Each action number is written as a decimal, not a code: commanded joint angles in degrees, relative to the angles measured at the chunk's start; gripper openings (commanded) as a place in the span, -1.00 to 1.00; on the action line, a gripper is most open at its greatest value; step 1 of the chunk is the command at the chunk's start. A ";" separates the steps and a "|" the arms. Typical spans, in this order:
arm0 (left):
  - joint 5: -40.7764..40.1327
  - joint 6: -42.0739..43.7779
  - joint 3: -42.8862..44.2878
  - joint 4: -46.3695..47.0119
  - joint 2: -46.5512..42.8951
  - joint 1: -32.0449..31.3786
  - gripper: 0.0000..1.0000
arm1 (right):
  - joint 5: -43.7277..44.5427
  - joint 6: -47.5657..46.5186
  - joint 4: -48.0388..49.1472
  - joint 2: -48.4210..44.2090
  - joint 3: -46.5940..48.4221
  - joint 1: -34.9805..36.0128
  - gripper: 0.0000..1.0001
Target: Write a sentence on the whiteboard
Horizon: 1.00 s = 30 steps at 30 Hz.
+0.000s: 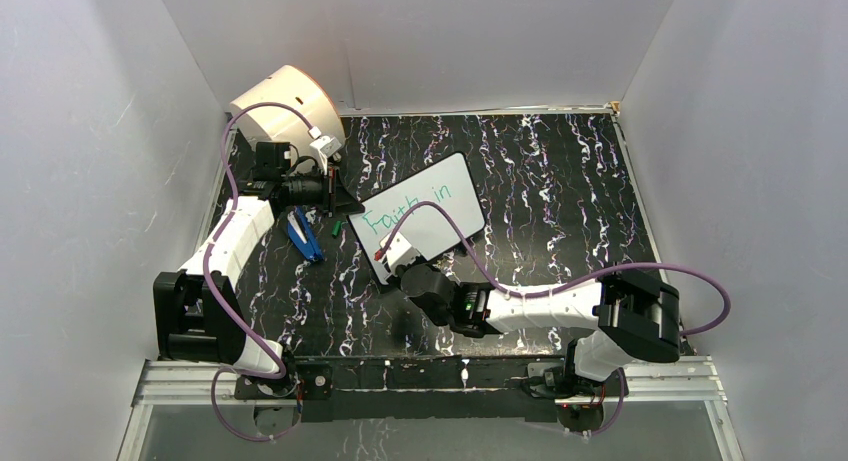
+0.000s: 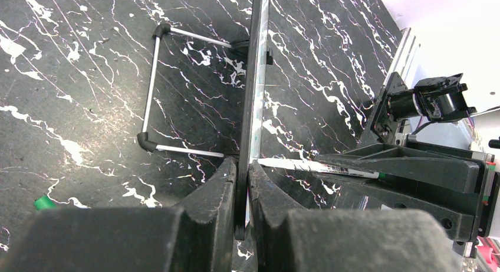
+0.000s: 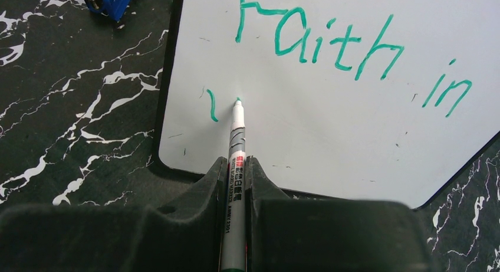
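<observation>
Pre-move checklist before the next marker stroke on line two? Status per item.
1. Left gripper jaws clamped on the whiteboard edge: ok.
2. Right gripper shut on the marker, barrel straight between the jaws: ok.
3. Marker tip actually touching the surface: cannot tell.
4. Bare white to the right of the tip for line two: ok.
5. Green lettering "Faith in" legible, no smears: ok.
</observation>
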 commanded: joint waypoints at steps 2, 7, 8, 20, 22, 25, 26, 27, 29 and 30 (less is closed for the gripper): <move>-2.41 0.46 0.83 -3.09 0.49 -0.70 -1.00 | 1.38 0.85 0.34 0.01 2.37 0.25 -1.00; -2.47 0.50 0.82 -3.09 0.45 -0.67 -1.00 | -0.31 1.17 -2.08 0.46 2.94 0.22 -1.00; -2.49 0.46 0.82 -3.06 0.49 -0.69 -1.00 | -0.75 1.78 -2.60 0.55 3.05 0.28 -1.00; -2.66 0.37 1.02 -3.07 0.58 -0.64 -1.00 | -4.43 5.13 -7.62 1.39 3.91 0.67 -1.00; -2.61 0.37 0.99 -3.07 0.50 -0.64 -1.00 | -4.64 5.50 -8.11 1.65 4.16 0.90 -1.00; -2.69 0.33 1.03 -3.04 0.58 -0.67 -1.00 | -4.85 5.59 -8.47 1.81 4.49 1.50 -1.00; -2.77 0.33 1.10 -3.08 0.58 -0.69 -1.00 | -4.84 5.58 -8.64 1.84 4.68 1.72 -1.00; -2.75 0.33 1.03 -3.07 0.51 -0.66 -1.00 | -4.74 5.56 -8.75 1.77 4.92 1.94 -1.00; -2.80 0.29 0.99 -3.05 0.57 -0.69 -1.00 | -4.07 5.36 -8.95 1.14 5.16 2.19 -1.00; -2.71 0.28 0.96 -3.05 0.51 -0.67 -1.00 | -3.60 5.24 -8.94 0.74 5.17 2.29 -1.00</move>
